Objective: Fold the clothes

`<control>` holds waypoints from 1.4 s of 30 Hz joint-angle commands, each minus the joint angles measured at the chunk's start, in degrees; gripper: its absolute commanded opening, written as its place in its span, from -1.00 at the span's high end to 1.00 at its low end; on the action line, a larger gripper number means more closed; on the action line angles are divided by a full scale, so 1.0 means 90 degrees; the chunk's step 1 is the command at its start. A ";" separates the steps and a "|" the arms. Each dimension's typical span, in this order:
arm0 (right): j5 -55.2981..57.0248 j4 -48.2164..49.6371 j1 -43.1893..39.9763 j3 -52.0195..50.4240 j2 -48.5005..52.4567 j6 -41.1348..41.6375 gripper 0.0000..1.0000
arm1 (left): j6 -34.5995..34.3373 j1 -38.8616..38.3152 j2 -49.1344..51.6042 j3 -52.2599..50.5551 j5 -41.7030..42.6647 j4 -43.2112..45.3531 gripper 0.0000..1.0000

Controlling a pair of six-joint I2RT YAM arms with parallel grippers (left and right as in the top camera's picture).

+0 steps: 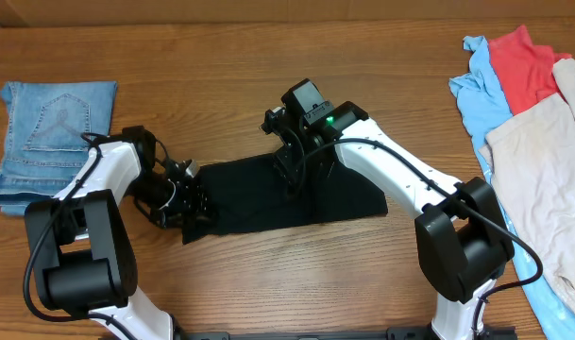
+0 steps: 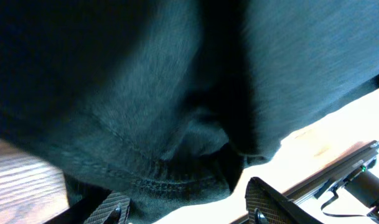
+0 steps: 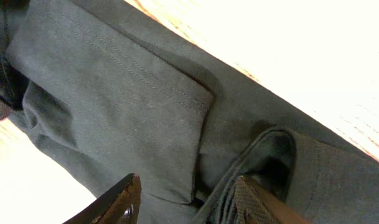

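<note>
**Black T-shirt (image 1: 249,200) mid-fold at table centre**

Lies on the wooden table (image 1: 268,57) between the two arms, flattened into a wide dark band. Sits well apart from the folded jeans (image 1: 51,132) at far left and from the loose heap (image 1: 542,161) of blue, red and beige garments at far right. Shows, in the right wrist view, a sleeve (image 3: 114,93) turned in flat over the body, double-stitched along its edge, with a doubled edge of cloth beside it.

Left gripper (image 1: 188,203): low at the left end of the shirt, fingers (image 2: 264,202) apart, bunched hem (image 2: 152,180) between them. Cannot tell whether pinched or merely straddled.

Right gripper (image 1: 292,175): over the middle of the shirt, spread, nothing clamped; released.

Step, as judged: sleeves in, a cross fold of the left end about to be taken. Looks roughly halfway through this garment, with the heap at right untouched.

Next move, as judged: calls for a firm pinch through every layer of the left hem, then a low lift and a carry over toward the right. Needs the right arm either off the cloth or pinning the fold line. Risks a dragged or skewed band if only the top layer is caught.

Writing: searched all three views, none legible. No neck label or print exposed on the black cloth. Nothing readable on the jeans beyond curved pocket stitching. Green lamp (image 1: 329,120) lit on the right arm, no text beside it.
</note>
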 commanded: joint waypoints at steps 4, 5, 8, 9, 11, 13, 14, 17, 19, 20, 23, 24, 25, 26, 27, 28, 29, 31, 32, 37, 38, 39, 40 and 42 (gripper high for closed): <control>-0.0180 0.0036 0.0177 0.0168 0.0544 -0.0231 -0.06 | -0.0211 -0.0029 -0.0158 -0.0192 -0.0019 0.0022 -0.19; -0.0180 0.0066 0.0221 0.0168 0.0629 -0.0236 -0.05 | -0.0211 -0.0029 -0.0158 -0.0192 -0.0019 0.0022 -0.15; -0.0168 0.0202 0.0335 0.0168 0.0801 -0.0260 -0.05 | -0.0243 -0.0029 -0.0158 -0.0192 -0.0019 0.0022 0.00; -0.0148 0.0265 0.0359 0.0168 0.0838 -0.0257 -0.06 | -0.0262 -0.0029 -0.0158 -0.0192 -0.0024 0.0019 0.07; -0.0100 0.0454 0.0398 0.0168 0.0911 -0.0255 -0.06 | -0.0262 -0.0029 -0.0158 -0.0192 -0.0024 0.0015 0.26; -0.0022 0.0610 0.0413 0.0168 0.0991 -0.0257 -0.06 | -0.0265 -0.0029 -0.0158 -0.0192 -0.0046 -0.0015 0.32; 0.0017 0.0668 0.0410 0.0168 0.1042 -0.0255 -0.06 | -0.0267 -0.0029 -0.0158 -0.0194 -0.0066 -0.0029 0.36; 0.0219 0.0775 0.0410 0.0168 0.1100 -0.0253 0.02 | -0.0284 -0.0029 -0.0158 -0.0194 -0.0068 -0.0029 0.49; 0.0440 0.0855 0.0410 0.0168 0.1100 -0.0226 0.43 | -0.0282 -0.0029 -0.0155 -0.0194 -0.0068 -0.0027 0.59; 0.0578 0.0928 0.0410 0.0168 0.1100 -0.0206 0.69 | -0.0282 -0.0029 -0.0158 -0.0197 -0.0080 -0.0029 0.67; 0.0787 0.1047 0.0403 0.0168 0.1100 -0.0049 0.92 | -0.0313 -0.0029 -0.0158 -0.0248 -0.0296 -0.0029 0.80; 0.0850 0.1095 0.0398 0.0168 0.1100 0.0041 0.92 | -0.0357 -0.0029 -0.0158 -0.0282 -0.0386 -0.0022 0.80; 0.0855 0.1132 0.0389 0.0168 0.1103 0.0100 0.92 | -0.0376 -0.0029 -0.0158 -0.0328 -0.0437 -0.0015 0.81; 0.0852 0.1168 0.0374 0.0168 0.1100 0.0151 0.92 | -0.0379 -0.0029 -0.0158 -0.0372 -0.0469 -0.0015 0.81; 0.0855 0.1197 0.0357 0.0168 0.1103 0.0155 0.92 | -0.0406 -0.0029 -0.0158 -0.0447 -0.0551 0.0005 0.80; 0.0855 0.1217 0.0350 0.0168 0.1103 0.0155 0.92 | -0.0459 -0.0029 -0.0158 -0.0512 -0.0600 0.0022 0.79; 0.0857 0.1236 0.0350 0.0168 0.1100 0.0155 0.92 | -0.0532 -0.0029 -0.0158 -0.0583 -0.0644 0.0046 0.78; 0.0857 0.1270 0.0350 0.0168 0.1103 0.0158 0.92 | -0.0644 -0.0029 -0.0155 -0.0699 -0.0704 0.0090 0.75; 0.0865 0.1302 0.0350 0.0168 0.1103 0.0211 0.92 | -0.0675 -0.0029 -0.0158 -0.0748 -0.0716 0.0102 0.75; 0.1020 0.1421 0.0345 0.0168 0.1103 0.0491 0.90 | -0.0685 -0.0029 -0.0158 -0.0901 -0.0731 0.0141 0.53; 0.1020 0.1409 0.0345 0.0168 0.1103 0.0491 0.90 | -0.0685 -0.0029 -0.0158 -0.0901 -0.0731 0.0143 0.48; 0.1020 0.1394 0.0345 0.0168 0.1103 0.0491 0.90 | -0.0685 -0.0029 -0.0158 -0.0901 -0.0731 0.0155 0.47; 0.1020 0.1382 0.0345 0.0168 0.1105 0.0491 0.89 | -0.0685 -0.0029 -0.0158 -0.0901 -0.0731 0.0165 0.47; 0.1020 0.1379 0.0345 0.0168 0.1105 0.0488 0.88 | -0.0685 -0.0029 -0.0158 -0.0901 -0.0743 0.0165 0.48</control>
